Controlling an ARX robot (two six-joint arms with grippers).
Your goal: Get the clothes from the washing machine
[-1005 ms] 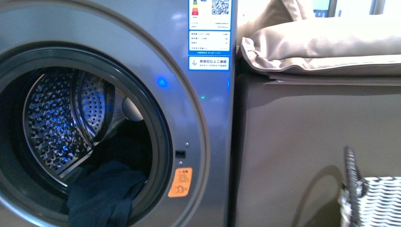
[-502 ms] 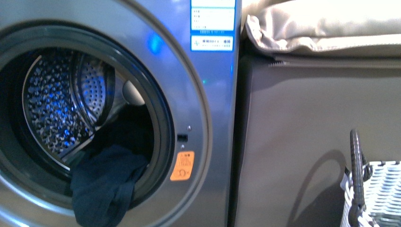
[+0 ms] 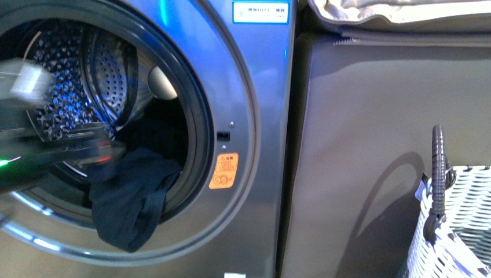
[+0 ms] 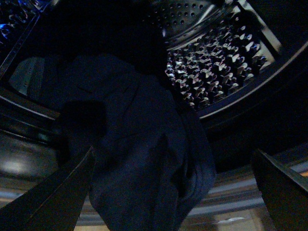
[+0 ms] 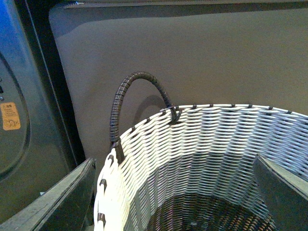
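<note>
The grey washing machine (image 3: 255,116) stands with its round mouth uncovered and its perforated drum (image 3: 63,87) showing. The dark navy clothes (image 3: 130,202) spill out of the drum and hang over the lower rim. My left arm (image 3: 40,150) is a blur reaching in from the left, in front of the drum mouth. In the left wrist view my left gripper (image 4: 173,154) is open, its fingers (image 4: 57,197) spread either side of the clothes (image 4: 139,144), close to them but not closed on them. My right gripper (image 5: 174,161) is open over the woven basket (image 5: 216,108).
A white-grey woven basket (image 3: 463,220) with a dark handle (image 3: 438,174) stands on the floor at the lower right. A brown sofa side (image 3: 376,127) abuts the washer, with a beige cushion (image 3: 405,14) on top. An orange sticker (image 3: 224,171) sits beside the drum mouth.
The front view has tilted downward, so the basket and the washer's lower rim show more. My left arm has come into view from the left, up to the drum mouth by the clothes.
</note>
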